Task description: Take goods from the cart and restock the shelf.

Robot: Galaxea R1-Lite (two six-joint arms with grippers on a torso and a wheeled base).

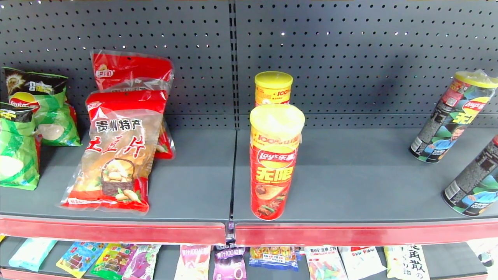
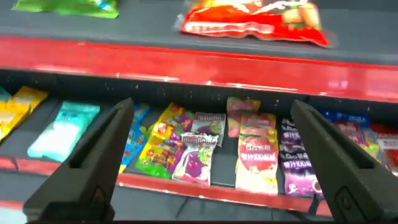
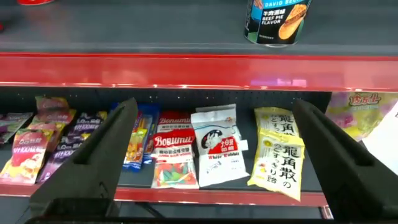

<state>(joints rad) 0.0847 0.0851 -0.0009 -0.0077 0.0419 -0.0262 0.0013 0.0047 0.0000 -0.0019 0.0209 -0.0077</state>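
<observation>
- I am holding my left gripper (image 2: 211, 104) spread wide, its dark wedge-shaped fingers (image 2: 93, 168) gripping nothing. It is hanging in front of the lower shelf (image 2: 186, 185) of small glossy candy sachets (image 2: 193, 158).
- My right gripper (image 3: 214, 102) is gaping just as wide and is also empty. It is facing a flat white sachet (image 3: 217, 152) and a yellow sachet (image 3: 280, 155) on that same lower level.
- The matte grey metal shelf (image 1: 350, 175) is running above them, edged by a shiny red front rail (image 1: 116, 229) and backed by a dark perforated panel (image 1: 350, 58).
- A red cardboard canister with a translucent yellow lid (image 1: 274, 163) is standing upright near the front edge, just right of the shelf seam. A second yellow-lidded canister (image 1: 273, 88) is standing behind it.
- Two crinkly clear-and-red plastic bags of potato slices (image 1: 116, 155) are leaning back, one behind the other, with green foil crisp bags (image 1: 17, 147) to their left.
- Two dark cylindrical canisters (image 1: 451, 116) are sitting at the far right.
- Bare shelf is lying open between the red canister and the dark ones, with a narrower gap toward the bags.
- Bold printed lettering is covering every pack.
</observation>
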